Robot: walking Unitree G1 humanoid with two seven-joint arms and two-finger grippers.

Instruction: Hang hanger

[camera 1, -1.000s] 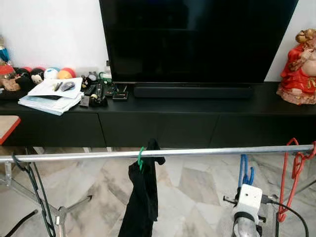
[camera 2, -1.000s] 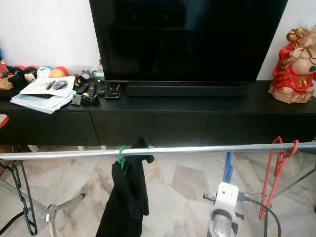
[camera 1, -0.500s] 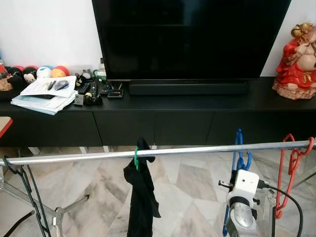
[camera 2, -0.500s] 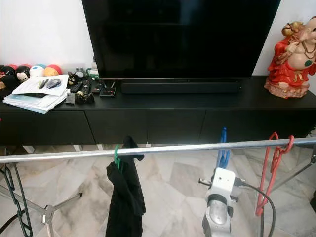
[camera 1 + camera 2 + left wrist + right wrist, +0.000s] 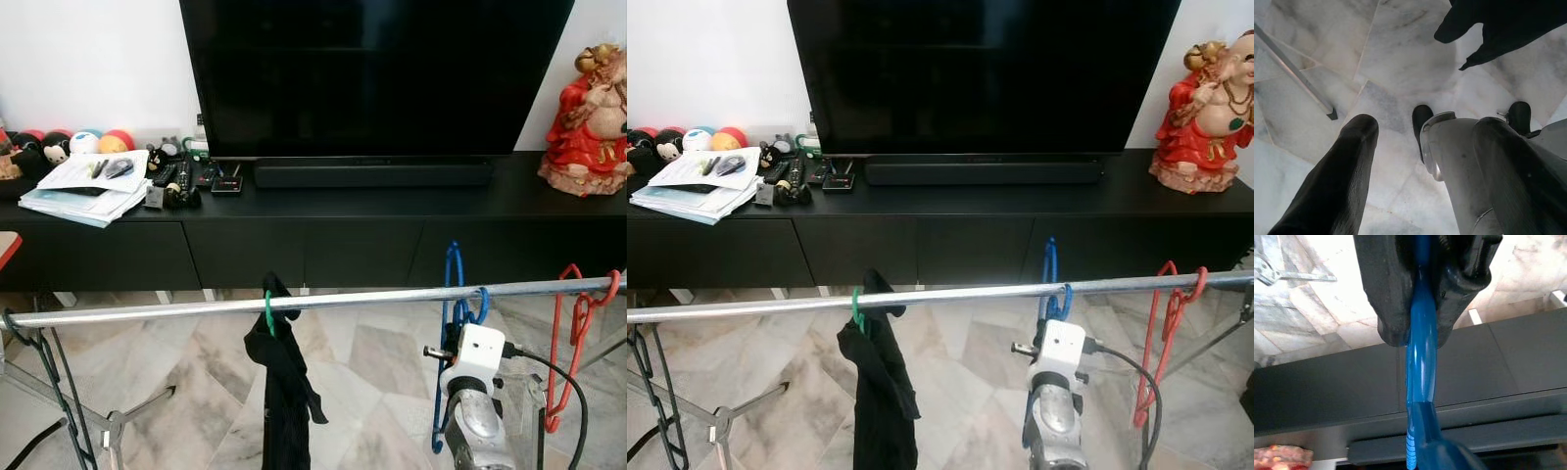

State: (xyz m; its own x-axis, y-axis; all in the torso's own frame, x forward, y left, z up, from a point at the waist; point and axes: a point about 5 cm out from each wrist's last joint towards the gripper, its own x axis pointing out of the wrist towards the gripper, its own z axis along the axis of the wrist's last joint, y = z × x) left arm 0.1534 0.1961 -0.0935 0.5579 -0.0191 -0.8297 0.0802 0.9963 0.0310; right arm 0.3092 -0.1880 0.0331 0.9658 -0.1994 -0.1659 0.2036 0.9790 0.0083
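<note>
Over the last second the right tool (image 5: pixel 1420 303), clamped tight on the blue hanger (image 5: pixel 451 294), has lifted it from below the steel rail (image 5: pixel 372 297) until its hook rises above the rail between the black garment (image 5: pixel 286 392) and the red hanger (image 5: pixel 566 343). The hook is already over the rail. The left tool (image 5: pixel 1415 161) hangs idle, fingers apart.

Rail: you have a silver rail (image 5: pixel 372 297) running across the view on metal stand legs.
On the rail: a green hanger (image 5: pixel 267 311) with a black garment (image 5: pixel 284 392), a blue hanger (image 5: pixel 452 294) hooked over it, a red hanger (image 5: pixel 571 333) near its right end.
Counter: long black counter (image 5: pixel 392 220) behind, carrying a TV (image 5: pixel 372 78), a soundbar (image 5: pixel 372 175), papers (image 5: pixel 83 191), a red figurine (image 5: pixel 588 127).
Floor: pale marble floor (image 5: pixel 372 362).
</note>
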